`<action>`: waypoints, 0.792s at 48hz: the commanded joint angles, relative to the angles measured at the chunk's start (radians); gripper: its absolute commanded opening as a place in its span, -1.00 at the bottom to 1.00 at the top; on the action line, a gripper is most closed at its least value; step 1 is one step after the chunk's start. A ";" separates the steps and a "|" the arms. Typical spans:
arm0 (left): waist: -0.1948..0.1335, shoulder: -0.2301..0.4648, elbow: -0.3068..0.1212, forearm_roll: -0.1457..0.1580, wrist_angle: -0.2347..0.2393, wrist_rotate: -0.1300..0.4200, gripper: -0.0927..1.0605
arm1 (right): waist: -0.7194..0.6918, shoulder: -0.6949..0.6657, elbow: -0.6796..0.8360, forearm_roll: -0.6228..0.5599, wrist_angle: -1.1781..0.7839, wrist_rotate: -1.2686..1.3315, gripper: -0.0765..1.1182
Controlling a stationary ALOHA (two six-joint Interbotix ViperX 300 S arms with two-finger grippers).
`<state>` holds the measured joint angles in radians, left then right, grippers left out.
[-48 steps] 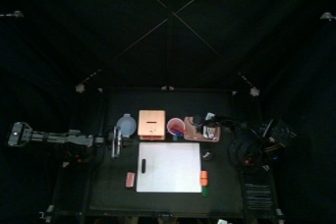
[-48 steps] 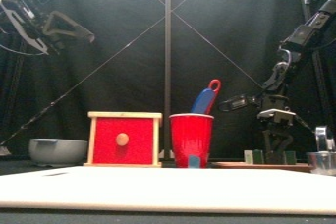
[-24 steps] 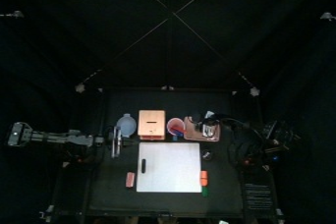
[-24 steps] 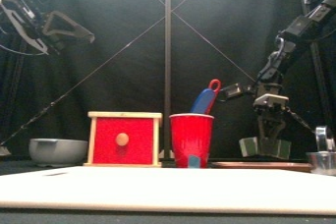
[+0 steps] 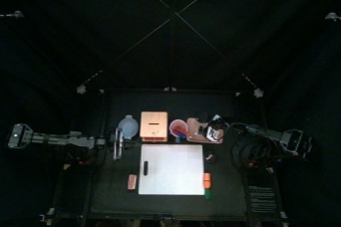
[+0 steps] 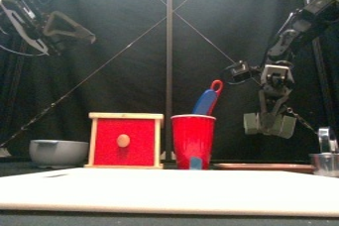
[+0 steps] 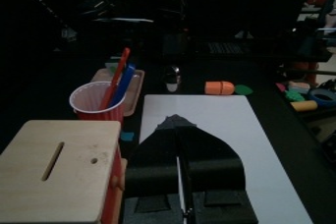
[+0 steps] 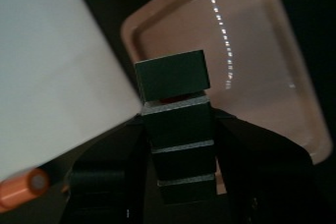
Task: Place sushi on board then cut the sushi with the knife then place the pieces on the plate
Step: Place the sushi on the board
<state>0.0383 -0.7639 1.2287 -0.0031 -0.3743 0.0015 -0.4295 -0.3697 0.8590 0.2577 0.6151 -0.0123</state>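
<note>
Sushi roll [image 8: 174,76] is hanging clamped in the right gripper [image 8: 178,118] over the pink tray [image 8: 269,61], likely needing carrying next onto the white cutting board [image 5: 173,169]; left gripper [image 7: 178,125] is resting closed.

Your left arm [image 5: 60,140] reaches in level from the left and is held high, and the jaws of its black left gripper [image 7: 178,123] are pressed together. Your right arm [image 5: 260,131] reaches in from the right with the wrist bent down. Its right gripper [image 6: 269,123] hangs above the table, clamped on a toy sushi roll of dark green blocks [image 8: 175,75].
</note>
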 commanded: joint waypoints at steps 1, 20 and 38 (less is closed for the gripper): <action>0.002 0.003 -0.011 0.000 -0.005 -0.002 -0.89 | 0.072 -0.040 0.000 -0.006 -0.066 0.123 0.05; 0.000 0.003 -0.006 0.000 -0.005 0.002 -0.89 | 0.259 -0.043 0.023 -0.143 -0.187 0.630 0.05; 0.006 0.002 0.012 0.000 -0.002 0.005 -0.89 | 0.417 0.037 -0.012 -0.287 -0.253 1.063 0.05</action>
<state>0.0399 -0.7639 1.2502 -0.0031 -0.3728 0.0046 -0.0353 -0.3390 0.8820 0.0000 0.3758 0.9986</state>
